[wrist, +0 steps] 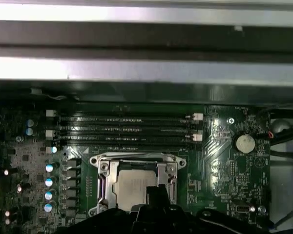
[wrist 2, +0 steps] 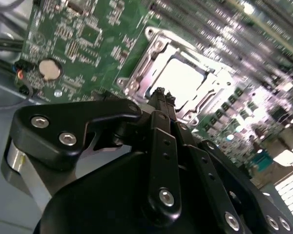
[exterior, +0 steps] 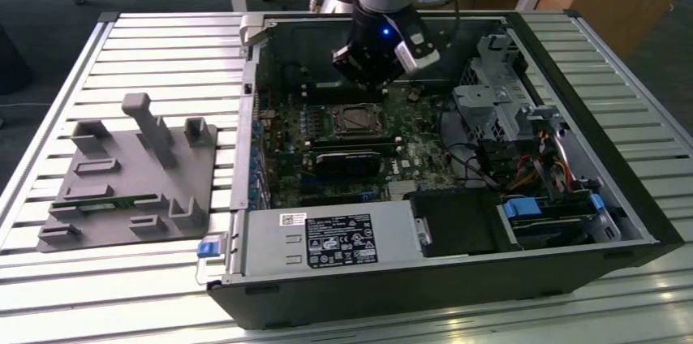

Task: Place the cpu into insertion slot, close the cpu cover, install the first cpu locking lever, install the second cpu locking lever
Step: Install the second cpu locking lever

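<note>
1. The cpu [wrist: 133,187] lies in the insertion slot [wrist: 101,187], with the cpu cover [wrist 2: 151,56] framing it — memory slots [wrist: 127,130] just beside.
2. The gripper [wrist 2: 161,95] hangs over the socket's edge inside the open computer case [exterior: 606,190] — fingers together, holding nothing.

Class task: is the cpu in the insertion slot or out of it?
In: the cpu lies flat inside the insertion slot, framed by its silvery rim.

ext view: even room light, soft | second wrist view: cpu [wrist 2: 183,80] glare, bg blurred | first wrist view: dim, grainy
</note>
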You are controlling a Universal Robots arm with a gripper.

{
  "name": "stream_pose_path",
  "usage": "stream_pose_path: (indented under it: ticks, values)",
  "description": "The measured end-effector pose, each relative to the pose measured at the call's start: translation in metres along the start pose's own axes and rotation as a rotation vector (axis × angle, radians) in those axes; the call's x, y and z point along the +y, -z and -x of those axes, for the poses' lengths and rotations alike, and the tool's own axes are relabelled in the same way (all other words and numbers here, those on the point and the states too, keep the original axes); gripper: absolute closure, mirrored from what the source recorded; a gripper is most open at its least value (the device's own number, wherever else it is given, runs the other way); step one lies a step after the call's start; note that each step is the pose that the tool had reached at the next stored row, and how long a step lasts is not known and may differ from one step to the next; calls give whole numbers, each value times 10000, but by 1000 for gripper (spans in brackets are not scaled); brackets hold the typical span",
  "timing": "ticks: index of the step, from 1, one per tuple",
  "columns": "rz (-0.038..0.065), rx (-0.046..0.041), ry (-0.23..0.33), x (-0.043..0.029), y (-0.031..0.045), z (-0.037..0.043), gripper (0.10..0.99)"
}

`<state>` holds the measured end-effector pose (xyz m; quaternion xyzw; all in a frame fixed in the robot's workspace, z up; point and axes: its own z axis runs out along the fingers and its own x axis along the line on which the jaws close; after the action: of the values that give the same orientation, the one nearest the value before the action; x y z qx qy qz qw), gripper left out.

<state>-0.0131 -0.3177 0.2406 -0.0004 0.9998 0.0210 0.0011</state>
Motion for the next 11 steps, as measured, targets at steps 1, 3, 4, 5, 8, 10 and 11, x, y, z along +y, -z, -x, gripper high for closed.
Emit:
stream_pose_path:
  ticks: [1,3,4,5,8,10,11]
  values:
    - [-2,10,-1,-25,2,0,980]
    - [-1,21,0,-70,3,0,980]
    - [0,22,0,-84,4,0,980]
    - [-1,22,0,-94,4,0,980]
    - [0,23,-1,-136,6,0,980]
    - [0,25,-1,-187,8,0,980]
    - [-1,32,-2,-215,9,0,980]
